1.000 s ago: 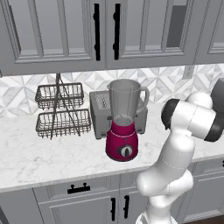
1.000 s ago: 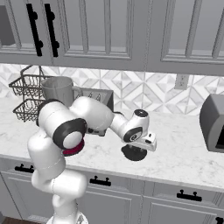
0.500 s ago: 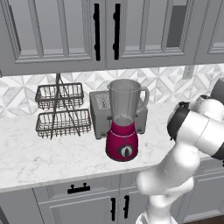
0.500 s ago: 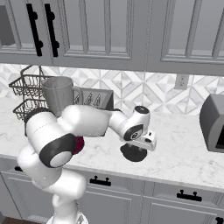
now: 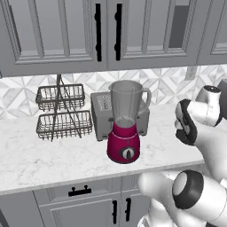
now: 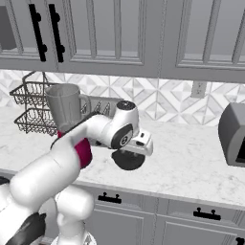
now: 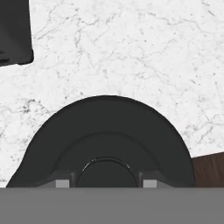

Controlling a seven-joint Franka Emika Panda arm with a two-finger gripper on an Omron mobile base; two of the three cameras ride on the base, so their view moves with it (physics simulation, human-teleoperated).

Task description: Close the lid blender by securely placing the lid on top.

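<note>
Held above the white marble table (image 6: 191, 162), the lid (image 6: 128, 160) sits directly under the claw (image 6: 136, 149), well off toward 3 o'clock from the blender (image 6: 71, 125) in the right base view. From the hand view the lid (image 7: 105, 144) spreads wide across the lower half, its round knob at 6 o'clock, with the two finger tips (image 7: 62, 183) standing on either side of that knob, holding it. In the left base view the blender (image 5: 126, 122) stands upright with its jar mouth uncovered, just in front of a grey toaster (image 5: 103, 116), and a two-tier wire basket (image 5: 62, 111) stands at 9 o'clock from it
</note>
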